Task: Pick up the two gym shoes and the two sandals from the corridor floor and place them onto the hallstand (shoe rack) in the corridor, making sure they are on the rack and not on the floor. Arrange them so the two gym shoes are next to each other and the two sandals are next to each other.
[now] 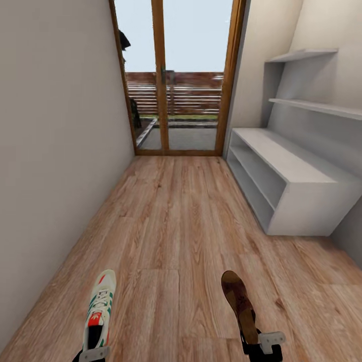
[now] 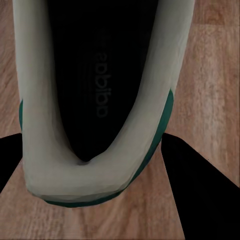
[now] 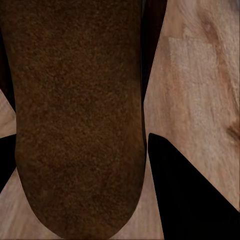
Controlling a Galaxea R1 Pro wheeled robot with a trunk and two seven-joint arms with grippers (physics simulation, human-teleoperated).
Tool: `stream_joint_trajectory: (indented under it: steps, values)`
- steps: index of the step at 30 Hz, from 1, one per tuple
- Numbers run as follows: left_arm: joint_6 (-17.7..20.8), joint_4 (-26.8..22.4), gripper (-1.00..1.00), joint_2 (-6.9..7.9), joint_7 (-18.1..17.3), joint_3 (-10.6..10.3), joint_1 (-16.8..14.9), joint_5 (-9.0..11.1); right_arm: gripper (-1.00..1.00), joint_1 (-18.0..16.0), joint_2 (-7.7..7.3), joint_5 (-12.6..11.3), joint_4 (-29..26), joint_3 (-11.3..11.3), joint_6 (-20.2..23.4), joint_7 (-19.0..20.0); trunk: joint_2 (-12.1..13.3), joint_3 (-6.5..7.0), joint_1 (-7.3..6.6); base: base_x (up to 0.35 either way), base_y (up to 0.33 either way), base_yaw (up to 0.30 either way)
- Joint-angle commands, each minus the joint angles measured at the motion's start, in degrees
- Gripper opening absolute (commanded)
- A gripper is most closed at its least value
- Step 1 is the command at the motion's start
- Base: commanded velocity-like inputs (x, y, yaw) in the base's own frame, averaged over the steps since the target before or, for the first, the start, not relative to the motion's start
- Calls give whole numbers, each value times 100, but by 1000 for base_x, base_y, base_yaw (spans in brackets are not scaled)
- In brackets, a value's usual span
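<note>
A narrow corridor with light wood-grain plank flooring, the corridor floor (image 1: 171,221), runs between plain pale walls toward a glazed door. Nearest, at about 7 o'clock in the head view, the left end effector (image 1: 93,353) is clenched on the heel of a gym shoe (image 1: 100,306), a white lace-up sneaker with green stripes and a red tongue label, toe pointing away down the corridor. In the left wrist view the same gym shoe (image 2: 95,100) shows its dark insole and cream collar, with black fingers (image 2: 200,190) on either side of the heel. At about 5 o'clock the right end effector (image 1: 264,346) grasps the back of a brown sandal (image 1: 240,301), which also points forward and leans slightly left. The right wrist view shows the sandal (image 3: 75,125) between dark fingers (image 3: 195,195) above the planks. Farther on, at about 2 o'clock, the light-grey hallstand (image 1: 296,171) stands against the right wall, its two open compartments facing the corridor. Above it hang two thin wall shelves (image 1: 306,75). At 12 o'clock the wood-framed glass door (image 1: 176,75) shows a slatted fence outside.
</note>
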Motion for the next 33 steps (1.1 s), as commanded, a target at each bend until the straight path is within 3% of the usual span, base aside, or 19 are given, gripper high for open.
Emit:
stream_joint_trajectory:
  steps: [1,33]
  values:
    - [-21,4,-100,-3,-7,36,-5,-58,-100,-3,-1,38,4,-4,-14,-23,-2,-5,2,332,83,0]
    - [-23,4,-100,-3,-7,36,-5,-52,-100,-3,-1,47,40,5,-7,-23,-2,-5,2,336,30,0]
